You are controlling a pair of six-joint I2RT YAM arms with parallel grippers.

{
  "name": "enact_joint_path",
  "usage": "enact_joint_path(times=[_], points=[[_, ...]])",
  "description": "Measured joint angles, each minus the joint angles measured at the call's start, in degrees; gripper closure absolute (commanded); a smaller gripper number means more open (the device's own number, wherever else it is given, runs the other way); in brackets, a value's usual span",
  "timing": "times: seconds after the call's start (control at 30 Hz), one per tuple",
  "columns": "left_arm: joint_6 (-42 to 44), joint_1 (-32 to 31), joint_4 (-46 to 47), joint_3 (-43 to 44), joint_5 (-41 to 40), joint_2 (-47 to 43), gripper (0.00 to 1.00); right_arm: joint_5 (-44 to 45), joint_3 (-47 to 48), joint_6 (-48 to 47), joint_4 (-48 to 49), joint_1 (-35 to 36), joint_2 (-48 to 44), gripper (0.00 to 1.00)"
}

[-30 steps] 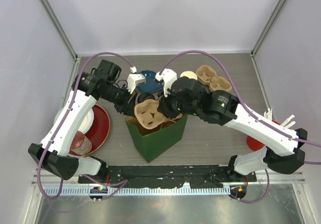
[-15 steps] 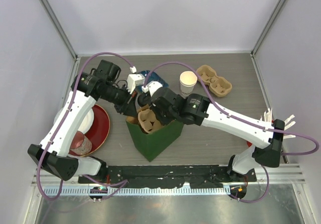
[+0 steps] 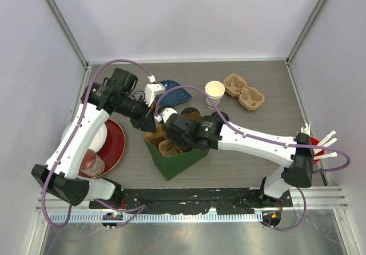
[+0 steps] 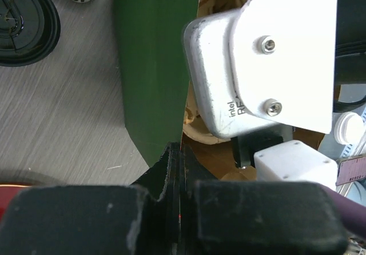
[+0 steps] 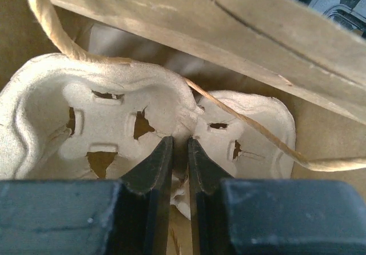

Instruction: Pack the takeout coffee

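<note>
Down inside the green bag [image 3: 178,162], the pulp cup carrier [image 5: 86,112] is gripped at its middle ridge by the right gripper [image 5: 179,149], jaws clamped on it. The bag's far-left rim is pinched by the left gripper [image 4: 176,155], jaws together. Beyond the bag, off its far-right side, a lidless takeout coffee cup [image 3: 214,92] is seen upright.

Top view looks down on everything; wrist views sit close — the green paper bag's [image 3: 177,164] outer wall ahead of the left pincer [image 4: 177,163], its inside around the right pincer [image 5: 180,152].
</note>
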Motion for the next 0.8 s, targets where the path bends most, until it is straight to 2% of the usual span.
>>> enact_joint_path(times=[0.27, 0.57, 0.8], points=[[-3.39, -0.02, 1.77, 0.00, -0.04, 0.48, 1.00, 0.28, -0.48, -0.83, 3.26, 1.22, 0.68, 0.99], [-10.03, 0.59, 6.56, -1.66, -4.00, 1.14, 1.00, 3.32, -1.68, 2.32, 5.77, 2.05, 4.94, 0.99], [-11.26, 1.03, 7.93, -1.79, -7.30, 1.62, 1.00, 4.92, -2.95, 3.78, 6.51, 2.86, 8.46, 0.99]])
